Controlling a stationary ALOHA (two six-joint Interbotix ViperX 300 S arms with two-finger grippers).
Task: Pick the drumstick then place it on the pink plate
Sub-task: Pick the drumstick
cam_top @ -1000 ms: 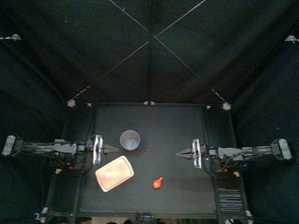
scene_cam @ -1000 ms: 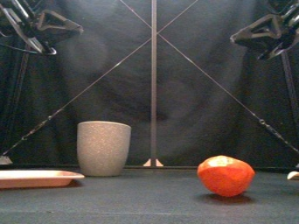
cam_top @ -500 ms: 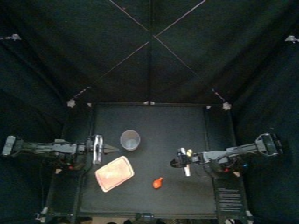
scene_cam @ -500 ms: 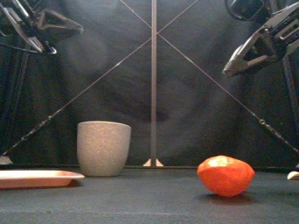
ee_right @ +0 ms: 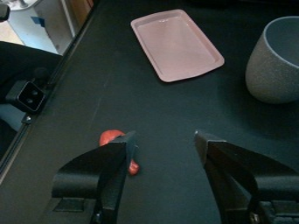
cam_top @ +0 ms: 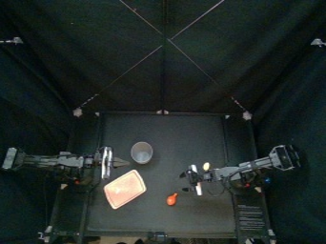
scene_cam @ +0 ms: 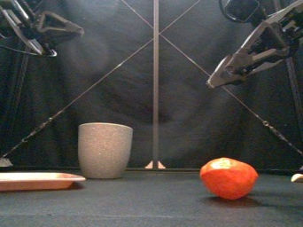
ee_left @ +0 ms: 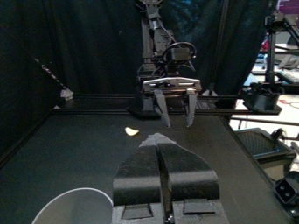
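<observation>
The drumstick (scene_cam: 229,177) lies on the table at the front view's lower right, well apart from the pink plate (scene_cam: 35,181) at lower left. The grey cup (scene_cam: 105,149) stands behind the plate. My right gripper (scene_cam: 219,78) hangs upper right, its 2 jaws spread, empty. My left gripper (ee_left: 159,142) rests upper left, jaws pressed together.

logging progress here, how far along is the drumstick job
Done: nothing yet; the drumstick lies on the table, apart from the bare pink plate. In hand: the right gripper hangs open, high above the table near the drumstick. Left: grasp, lift, set on the plate. The left gripper rests shut at the left.
</observation>
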